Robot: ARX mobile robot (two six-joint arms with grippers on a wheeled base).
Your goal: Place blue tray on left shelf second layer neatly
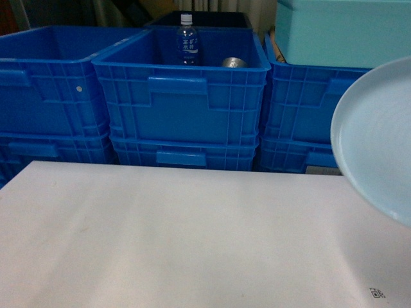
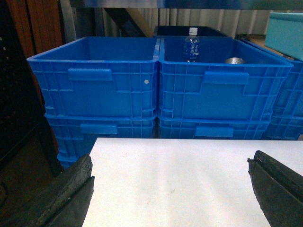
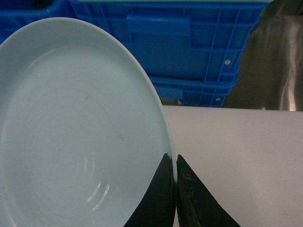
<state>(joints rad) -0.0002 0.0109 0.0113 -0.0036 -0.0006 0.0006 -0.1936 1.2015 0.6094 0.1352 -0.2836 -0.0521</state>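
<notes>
The pale blue tray (image 1: 379,138) hangs tilted on edge above the right side of the white table (image 1: 180,237), cut off by the frame. In the right wrist view the tray (image 3: 80,123) fills the left half, and my right gripper (image 3: 173,157) is shut on its rim, one finger on each side. My left gripper (image 2: 171,163) is open and holds nothing, low over the table's near left part. Neither gripper shows in the head view. I cannot make out the left shelf for certain.
Stacked dark-blue crates (image 1: 186,96) stand behind the table's far edge; the middle one holds a bottle (image 1: 187,40) and a can (image 1: 234,62). A turquoise box (image 1: 340,32) sits on the right stack. A shiny metal surface (image 3: 279,61) shows at right.
</notes>
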